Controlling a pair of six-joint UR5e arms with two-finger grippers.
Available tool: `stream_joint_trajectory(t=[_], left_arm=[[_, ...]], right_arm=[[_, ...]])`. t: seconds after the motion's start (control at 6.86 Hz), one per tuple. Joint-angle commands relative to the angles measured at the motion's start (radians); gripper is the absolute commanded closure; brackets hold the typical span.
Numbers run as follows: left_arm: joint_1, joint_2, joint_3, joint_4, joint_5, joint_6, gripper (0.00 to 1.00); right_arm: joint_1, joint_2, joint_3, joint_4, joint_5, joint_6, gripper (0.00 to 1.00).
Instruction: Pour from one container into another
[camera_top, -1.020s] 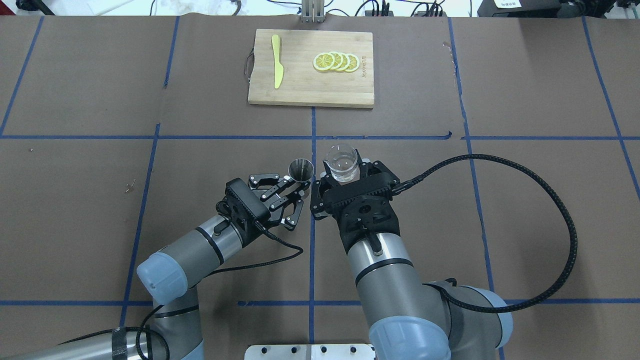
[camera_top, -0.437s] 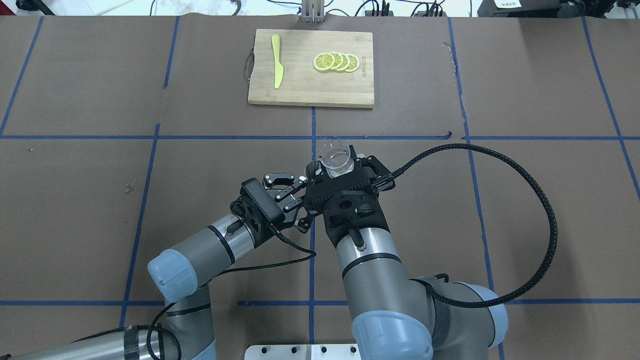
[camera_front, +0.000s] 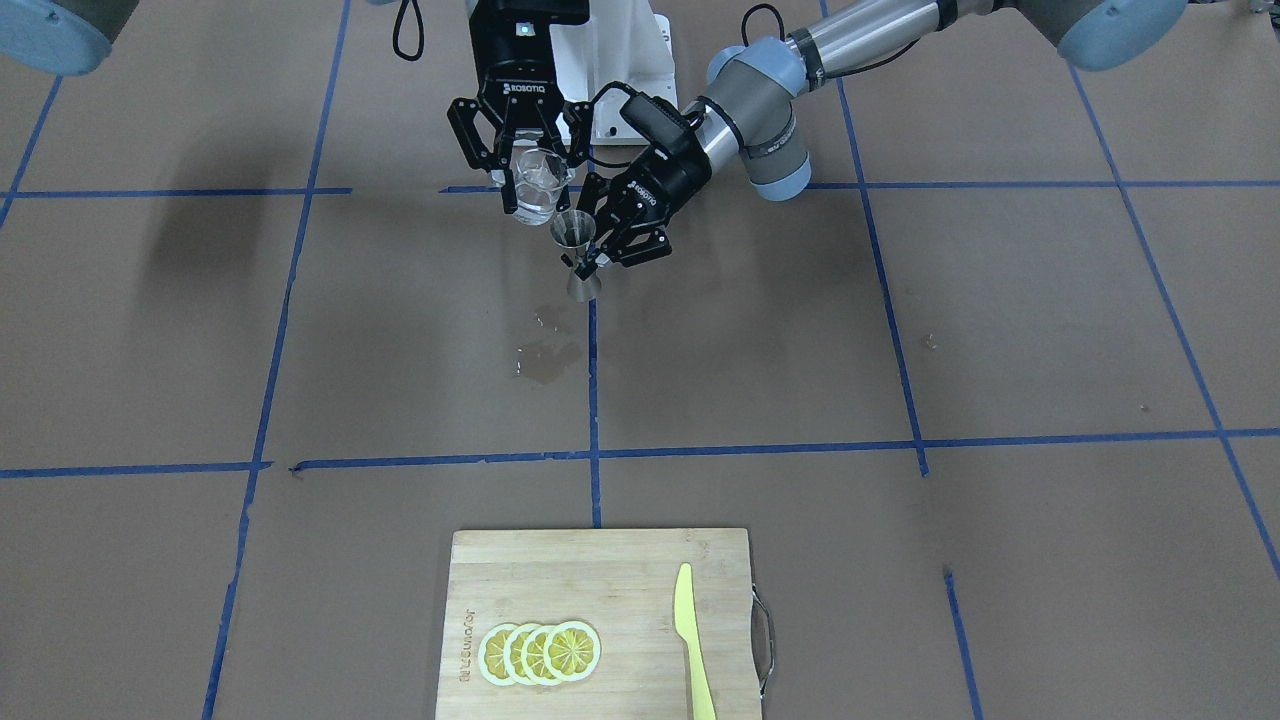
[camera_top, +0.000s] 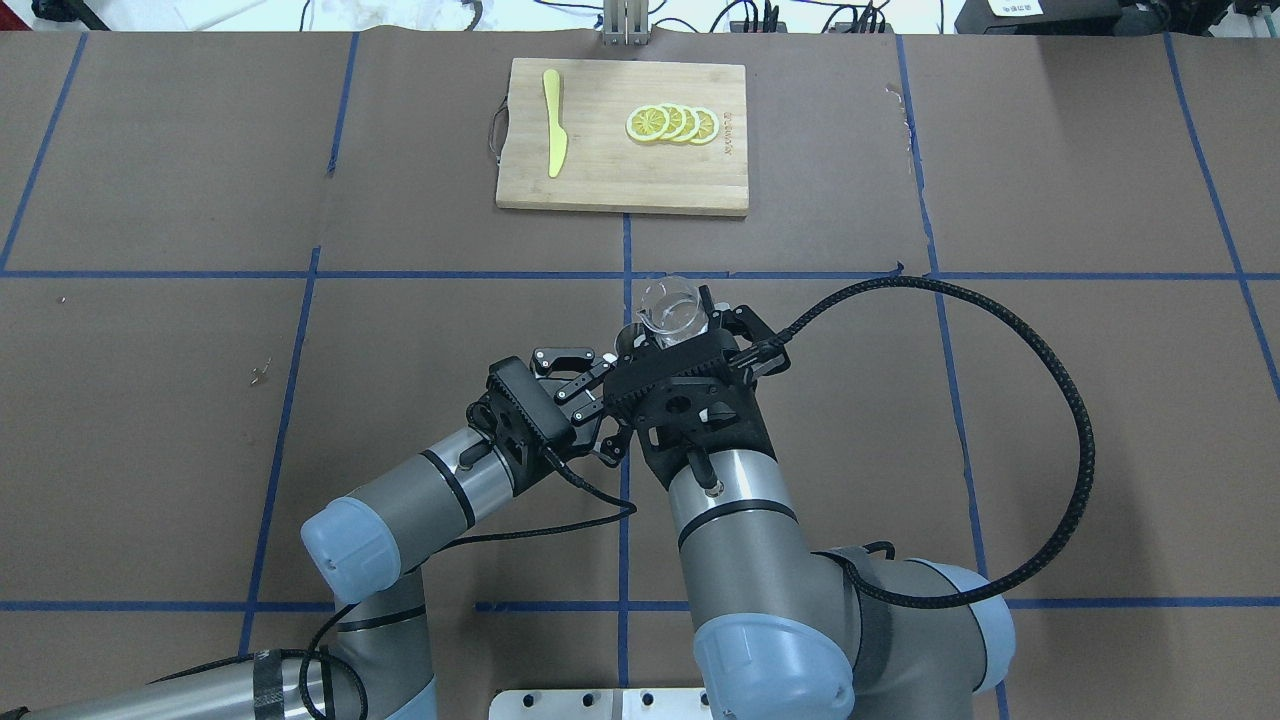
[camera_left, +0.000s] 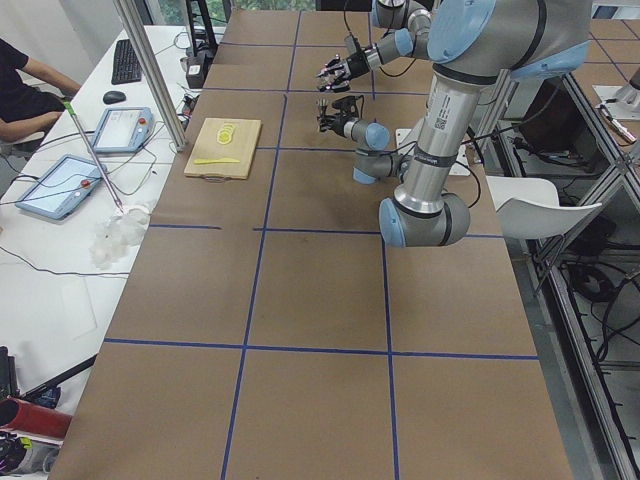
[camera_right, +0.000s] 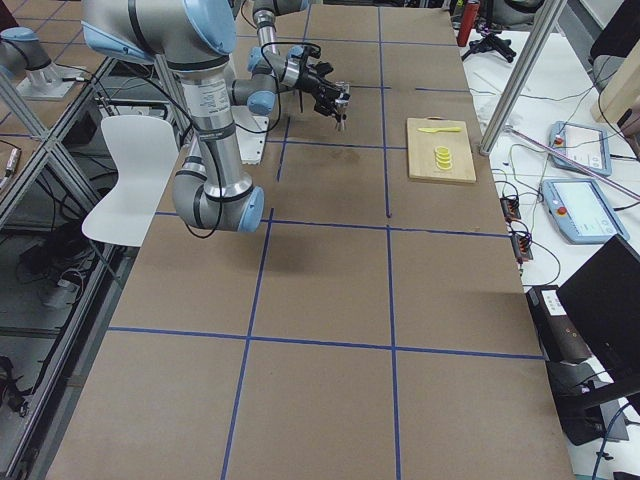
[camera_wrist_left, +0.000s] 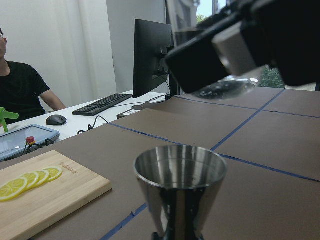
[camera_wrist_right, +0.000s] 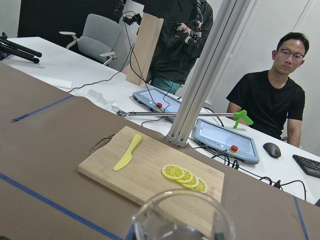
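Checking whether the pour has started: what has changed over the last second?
The right gripper moved the glass cup only slightly left and forward. The left gripper brought the jigger right, so the cup now hangs just above the jigger's rim. Both grips stayed shut, and no stream shows. The cutting board, knife and lemon slices stayed put.

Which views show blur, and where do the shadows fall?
Left wrist view: the jigger is sharp, the glass cup above it blurred. Right wrist view: the cutting board is sharp, the cup's near rim soft. Front-facing view: diffuse shadows on the table.
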Motion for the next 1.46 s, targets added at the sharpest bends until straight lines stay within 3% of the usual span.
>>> stream_joint_trajectory(t=[0.0,1.31], left_arm=[[0.0,-0.008,0.007,0.0,0.0,0.0,1.0],[0.0,-0.014,0.01,0.0,0.003,0.002,1.0]], right_arm=[[0.002,0.02,0.0,-0.062,-0.001,-0.008,1.0],[0.011,0.02,0.009,-0.176,-0.01,-0.195,1.0]])
